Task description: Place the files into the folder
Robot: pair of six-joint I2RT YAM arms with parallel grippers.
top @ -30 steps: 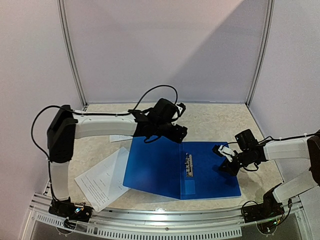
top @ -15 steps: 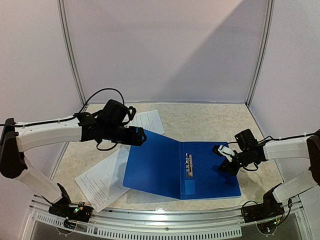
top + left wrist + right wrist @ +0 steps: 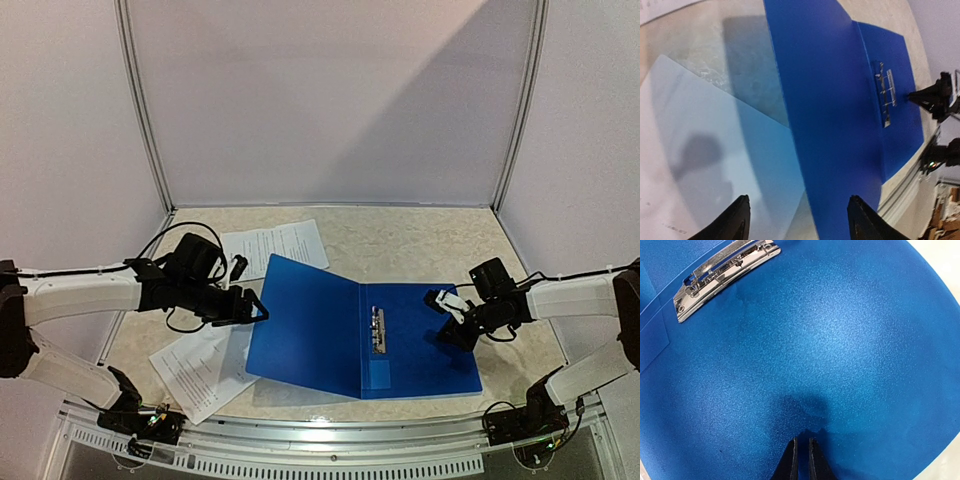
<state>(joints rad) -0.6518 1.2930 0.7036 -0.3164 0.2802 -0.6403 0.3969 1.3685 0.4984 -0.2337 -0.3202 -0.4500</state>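
Two paper sheets lie on the desk (image 3: 420, 240): the lower sheet (image 3: 200, 365) at the lower left of the top view, its right edge reaching the folder's left cover; the upper sheet (image 3: 275, 245) above it, beside the folder's top-left corner; between them the left gripper (image 3: 255, 310) hangs with fingers wide apart, holding nothing; one blue folder (image 3: 320, 330) lies open at centre, one metal clip (image 3: 377, 330) on its spine; at right, the right gripper (image 3: 802, 460) has fingers together, tips on the right cover.
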